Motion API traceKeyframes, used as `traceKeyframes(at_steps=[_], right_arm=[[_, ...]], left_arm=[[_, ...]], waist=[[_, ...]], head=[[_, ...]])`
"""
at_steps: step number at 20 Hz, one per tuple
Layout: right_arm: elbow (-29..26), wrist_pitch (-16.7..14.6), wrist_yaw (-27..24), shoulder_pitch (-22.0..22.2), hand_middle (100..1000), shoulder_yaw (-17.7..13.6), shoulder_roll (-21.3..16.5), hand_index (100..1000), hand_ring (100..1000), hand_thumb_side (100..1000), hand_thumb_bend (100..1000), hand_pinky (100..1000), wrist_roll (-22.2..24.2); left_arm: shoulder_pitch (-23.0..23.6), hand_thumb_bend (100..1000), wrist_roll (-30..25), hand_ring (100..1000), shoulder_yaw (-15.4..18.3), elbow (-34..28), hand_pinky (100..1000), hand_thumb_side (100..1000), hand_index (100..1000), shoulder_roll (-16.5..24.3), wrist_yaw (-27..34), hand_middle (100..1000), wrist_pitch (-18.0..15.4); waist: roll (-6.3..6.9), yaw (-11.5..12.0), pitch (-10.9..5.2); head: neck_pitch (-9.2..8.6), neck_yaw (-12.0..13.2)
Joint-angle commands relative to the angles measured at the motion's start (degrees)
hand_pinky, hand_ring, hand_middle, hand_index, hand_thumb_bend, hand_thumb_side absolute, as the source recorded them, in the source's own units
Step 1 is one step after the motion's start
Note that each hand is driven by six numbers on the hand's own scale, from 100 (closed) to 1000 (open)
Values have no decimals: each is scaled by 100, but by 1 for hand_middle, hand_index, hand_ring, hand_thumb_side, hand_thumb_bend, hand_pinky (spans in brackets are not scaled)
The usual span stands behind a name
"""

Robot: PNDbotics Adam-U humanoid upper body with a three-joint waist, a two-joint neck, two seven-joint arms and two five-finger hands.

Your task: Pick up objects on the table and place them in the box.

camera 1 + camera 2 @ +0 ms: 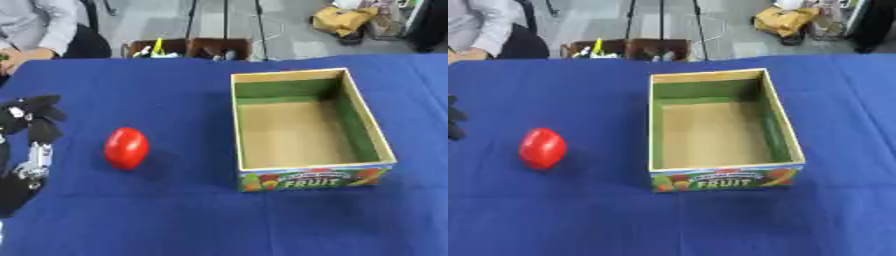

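A red, egg-shaped fruit [126, 148] lies on the blue tablecloth left of centre. To its right stands an open cardboard box [373, 125] with green inner walls and a "FRUIT" label on its front; nothing lies inside it. My left hand [31, 118] hovers at the left edge, a short way left of the red fruit and apart from it. Its black fingers are half-closed and hold nothing, and the silver thumb joint shows below them. In the right eye view only its fingertips [452, 122] show. My right hand appears in no view.
The blue table [175, 215] fills most of the view. A person sits at the far left corner with a hand [26, 54] on the table edge. Behind the table are a brown crate [188, 47], tripod legs and a yellow bag [343, 20] on the floor.
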Motion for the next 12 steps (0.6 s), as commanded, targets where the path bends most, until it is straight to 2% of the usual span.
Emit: traceKeyframes(at_steps=[1,5,6,7,9,10,12], right_arm=[[-123,-9,-27,-35,227,11,-113,405,100,746,100,210,15],[-123,-13,-37,-28,228,29,-127,405,100,747,100,210,30],[-123,-15,-39,-27,228,32,-131,405,100,748,100,210,32],[-123,-16,-41,-24,228,35,-134,405,100,748,100,210,34],[-123,-16,-42,-19,227,41,-139,405,100,749,100,210,40],[-123,-16,-42,-16,228,43,-142,405,100,749,100,210,42],[-123,-17,-44,-11,227,50,-147,405,100,749,100,210,48]], left_arm=[[-124,100,-418,560,-132,-26,518,806,911,675,-161,659,-24],[-320,100,-683,598,-273,231,538,871,912,1240,-138,692,-195],[-379,129,-710,605,-297,311,541,903,913,1363,-149,698,-257],[-430,171,-725,610,-318,392,543,924,913,1458,-157,702,-308],[-532,319,-746,631,-364,552,558,1000,923,1631,-187,722,-417],[-584,386,-760,640,-392,637,563,1000,927,1705,-198,729,-481],[-705,444,-788,663,-440,854,578,1000,942,1843,-207,747,-619]], waist=[[9,-16,-129],[15,-32,-152],[17,-37,-157],[19,-41,-162],[23,-53,-169],[26,-60,-172],[32,-72,-179]], head=[[3,28],[8,37],[6,40],[4,42],[-4,42],[-6,42],[-3,46]])
